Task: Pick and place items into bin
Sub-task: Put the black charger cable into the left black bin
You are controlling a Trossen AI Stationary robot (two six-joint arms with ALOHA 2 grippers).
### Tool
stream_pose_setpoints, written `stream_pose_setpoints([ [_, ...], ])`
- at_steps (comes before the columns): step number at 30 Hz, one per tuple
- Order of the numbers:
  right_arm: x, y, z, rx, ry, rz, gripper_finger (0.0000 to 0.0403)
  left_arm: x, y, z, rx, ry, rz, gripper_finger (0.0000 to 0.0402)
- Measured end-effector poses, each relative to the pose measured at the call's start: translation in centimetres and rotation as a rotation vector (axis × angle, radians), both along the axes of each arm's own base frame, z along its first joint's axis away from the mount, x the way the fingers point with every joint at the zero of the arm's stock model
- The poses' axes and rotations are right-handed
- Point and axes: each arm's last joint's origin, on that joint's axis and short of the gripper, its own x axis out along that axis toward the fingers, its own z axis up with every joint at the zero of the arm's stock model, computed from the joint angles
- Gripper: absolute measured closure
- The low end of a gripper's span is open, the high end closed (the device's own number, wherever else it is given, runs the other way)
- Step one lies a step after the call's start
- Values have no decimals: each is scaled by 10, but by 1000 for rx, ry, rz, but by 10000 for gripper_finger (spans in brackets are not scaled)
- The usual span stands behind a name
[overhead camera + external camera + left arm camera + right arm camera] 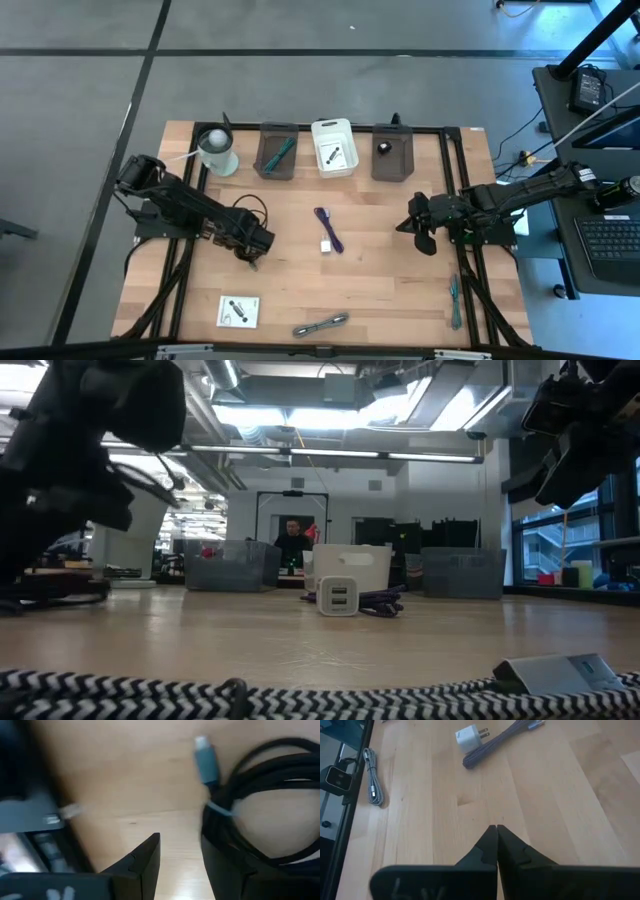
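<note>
Three bins stand in a row along the upper edge of the counter: two dark bins [277, 152] [392, 153] and one white bin [333, 147]. Two white printed cards show, one in the white bin [336, 154], one at lower left [239, 311]. One purple cable [328, 226], one white charger [326, 245], one coiled black cable [254, 210], one striped cable [320, 324], two teal cables [281, 152] [454, 303], one pale cup [217, 150].

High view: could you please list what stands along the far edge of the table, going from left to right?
Pale round cup → dark bin holding a teal cable → white bin holding a printed card → dark bin holding a small black item.
</note>
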Motion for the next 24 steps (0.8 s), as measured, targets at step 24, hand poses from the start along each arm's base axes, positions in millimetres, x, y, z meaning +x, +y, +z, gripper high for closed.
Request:
stream_pose_setpoints([
  [24,0,0,0,-3,-1,3,402,16,-4,14,-14,-78,51,263],
])
